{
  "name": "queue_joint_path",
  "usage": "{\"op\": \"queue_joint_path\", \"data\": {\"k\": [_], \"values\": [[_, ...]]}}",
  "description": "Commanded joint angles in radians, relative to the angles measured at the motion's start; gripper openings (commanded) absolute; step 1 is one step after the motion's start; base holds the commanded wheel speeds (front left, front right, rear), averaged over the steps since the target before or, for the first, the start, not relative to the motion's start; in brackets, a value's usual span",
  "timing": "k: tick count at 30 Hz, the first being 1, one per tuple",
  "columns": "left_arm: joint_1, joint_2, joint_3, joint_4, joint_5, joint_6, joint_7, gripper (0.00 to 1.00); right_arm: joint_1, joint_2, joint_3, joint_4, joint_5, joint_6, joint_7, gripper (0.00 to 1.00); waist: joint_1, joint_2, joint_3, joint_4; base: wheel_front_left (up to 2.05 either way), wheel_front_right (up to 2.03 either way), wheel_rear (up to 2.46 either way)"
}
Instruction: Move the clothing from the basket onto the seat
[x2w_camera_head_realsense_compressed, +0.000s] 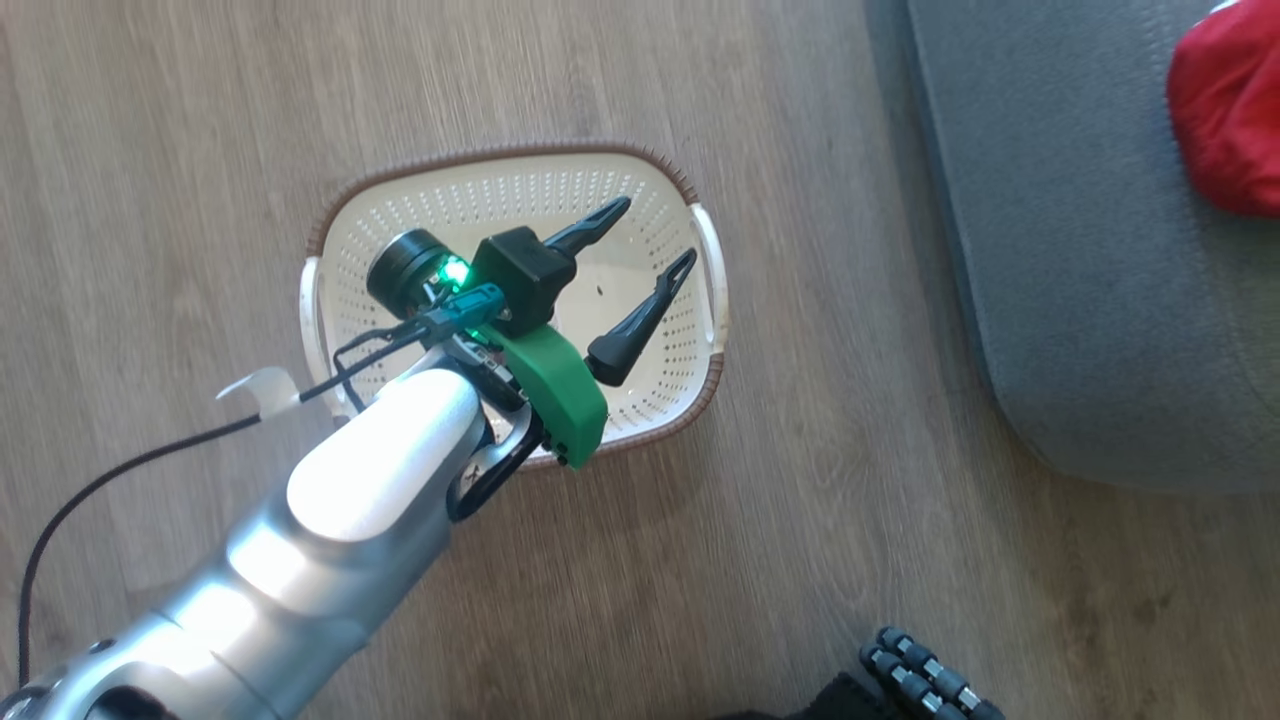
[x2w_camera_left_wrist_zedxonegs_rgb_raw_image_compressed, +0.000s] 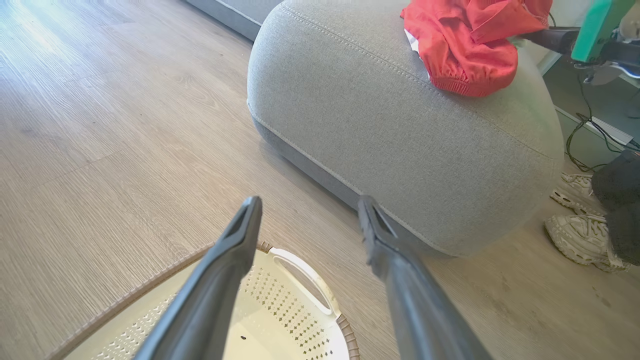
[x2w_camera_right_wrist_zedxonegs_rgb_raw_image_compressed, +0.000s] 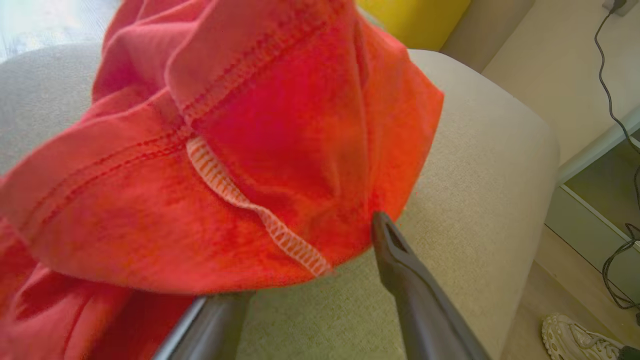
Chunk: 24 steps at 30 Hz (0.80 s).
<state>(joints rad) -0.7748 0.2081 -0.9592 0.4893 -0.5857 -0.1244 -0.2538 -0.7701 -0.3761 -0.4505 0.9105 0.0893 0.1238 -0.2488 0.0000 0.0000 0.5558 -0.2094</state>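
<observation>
The clothing lies heaped on top of the seat, and the basket on the floor looks empty. I'd judge this to be the release at the end of the carry. The right claw stands spread wide with nothing pinched. A red fold drapes over one finger, and the other fingertip sits at the cloth's edge. Next it needs to draw back cleanly, without dragging that fold off the seat. The left claw hangs wide open and empty above the basket, well apart from the clothing.
</observation>
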Motion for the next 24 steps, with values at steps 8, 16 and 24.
{"op": "queue_joint_path", "data": {"k": [8, 16, 24], "values": [[0.038, -0.008, 0.064, -0.022, -0.005, -0.006, -0.008, 1.00, 0.183, 0.036, 0.112, -0.164, 0.047, 0.007, -0.013, 1.00, 0.0000, 0.0000, -0.069, 0.003, 0.00, 0.00, 0.00], [0.100, -0.023, 0.134, -0.012, 0.005, -0.006, -0.008, 1.00, 0.252, 0.073, 0.249, -0.280, 0.099, 0.007, -0.013, 1.00, 0.0000, 0.0000, -0.151, 0.046, 0.00, 0.00, 0.00], [0.185, -0.035, 0.275, -0.001, 0.042, 0.001, -0.008, 1.00, 0.278, 0.096, 0.384, -0.393, 0.161, 0.007, -0.013, 1.00, 0.0000, 0.0000, -0.240, 0.119, 0.00, 0.00, 0.00]]}}
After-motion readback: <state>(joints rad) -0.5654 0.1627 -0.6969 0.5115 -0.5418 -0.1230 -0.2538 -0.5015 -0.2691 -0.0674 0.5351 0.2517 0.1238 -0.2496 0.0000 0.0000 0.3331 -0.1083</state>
